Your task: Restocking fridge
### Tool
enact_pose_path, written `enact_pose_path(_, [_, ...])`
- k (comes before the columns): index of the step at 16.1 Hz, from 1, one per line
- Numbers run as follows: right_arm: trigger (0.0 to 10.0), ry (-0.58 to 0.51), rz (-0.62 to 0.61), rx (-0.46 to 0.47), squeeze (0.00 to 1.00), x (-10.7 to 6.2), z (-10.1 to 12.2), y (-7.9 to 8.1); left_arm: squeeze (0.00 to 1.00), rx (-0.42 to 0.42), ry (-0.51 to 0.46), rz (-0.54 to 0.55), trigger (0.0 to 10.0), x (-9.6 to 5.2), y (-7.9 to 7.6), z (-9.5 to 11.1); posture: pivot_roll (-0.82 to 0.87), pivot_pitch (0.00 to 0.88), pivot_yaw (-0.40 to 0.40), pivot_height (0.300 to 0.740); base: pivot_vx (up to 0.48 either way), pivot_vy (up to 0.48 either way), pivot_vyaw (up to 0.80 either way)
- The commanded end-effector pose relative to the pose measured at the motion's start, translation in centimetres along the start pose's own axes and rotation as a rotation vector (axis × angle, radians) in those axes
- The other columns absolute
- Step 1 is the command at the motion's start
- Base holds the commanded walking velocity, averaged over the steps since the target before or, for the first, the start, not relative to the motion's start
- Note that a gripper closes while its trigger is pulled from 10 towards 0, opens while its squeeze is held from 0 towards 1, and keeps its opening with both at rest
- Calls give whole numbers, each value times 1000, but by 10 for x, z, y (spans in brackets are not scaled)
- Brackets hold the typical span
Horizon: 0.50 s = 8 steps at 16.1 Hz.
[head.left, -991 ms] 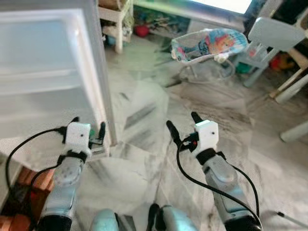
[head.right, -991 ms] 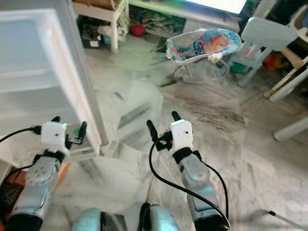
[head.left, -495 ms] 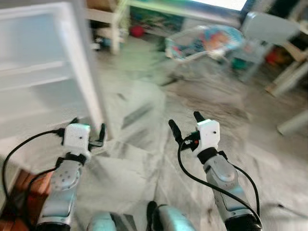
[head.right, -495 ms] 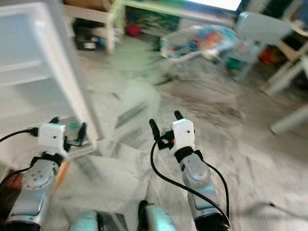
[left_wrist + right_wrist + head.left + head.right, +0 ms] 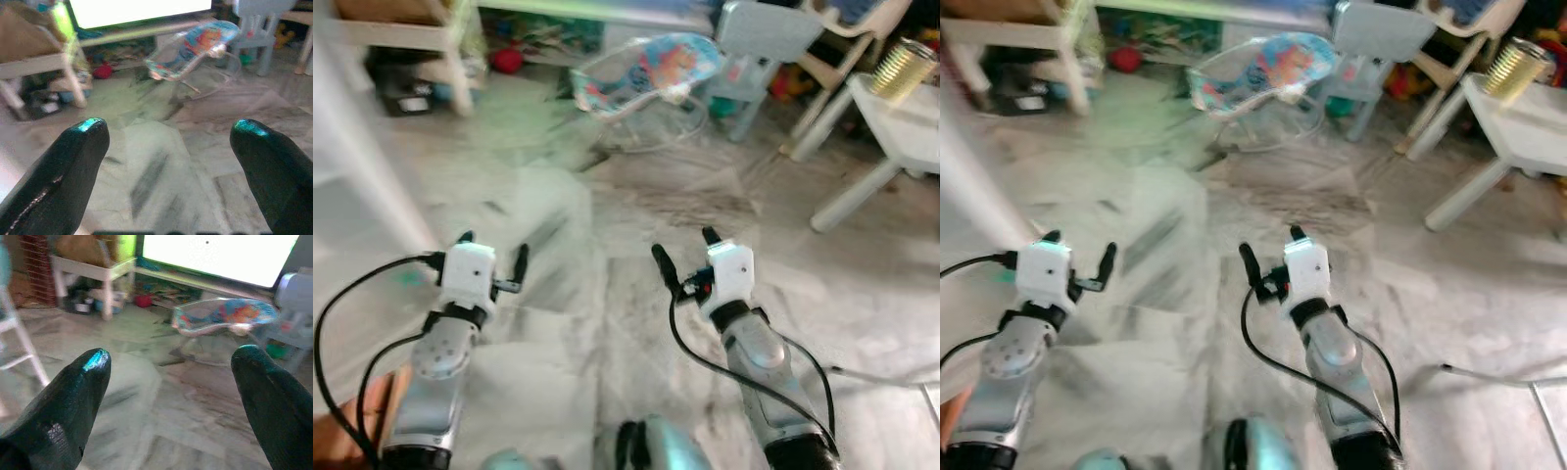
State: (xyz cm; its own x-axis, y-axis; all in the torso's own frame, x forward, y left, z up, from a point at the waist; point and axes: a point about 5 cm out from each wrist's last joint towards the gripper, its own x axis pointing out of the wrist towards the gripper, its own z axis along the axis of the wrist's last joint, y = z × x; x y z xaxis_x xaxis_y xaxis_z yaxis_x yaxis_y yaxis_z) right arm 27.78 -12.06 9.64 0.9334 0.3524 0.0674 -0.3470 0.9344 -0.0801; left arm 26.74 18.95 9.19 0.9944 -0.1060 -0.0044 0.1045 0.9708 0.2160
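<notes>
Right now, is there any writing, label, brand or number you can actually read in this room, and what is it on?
None can be read.
Baby bouncer seat: colourful cartoon print, too blurred to make out any letters.
Metallic can on the white side table: no readable label.
Bright screen: washed out white, nothing legible.
Left hand and right hand: white housings with no visible marking.

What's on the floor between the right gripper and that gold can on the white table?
Bare marble floor from the right gripper to the white table carrying the gold can; its slanted leg stands at the far end. Head views show it.
</notes>
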Motion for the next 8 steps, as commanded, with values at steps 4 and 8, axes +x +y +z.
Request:
enact_pose_path(4, [10000, 22, -30, -4, 0, -4, -5, -6, 0, -15, -1, -41, 10000, 2, -12, 1, 91, 143, -106, 740, 266, -200, -800])
enact_pose_path(8, [10000, 22, -32, -6, 0, -3, -5, -7, 0, -10, 4, -33, 10000, 2, -8, 0, 89, 151, -111, 740, 0, 0, -800])
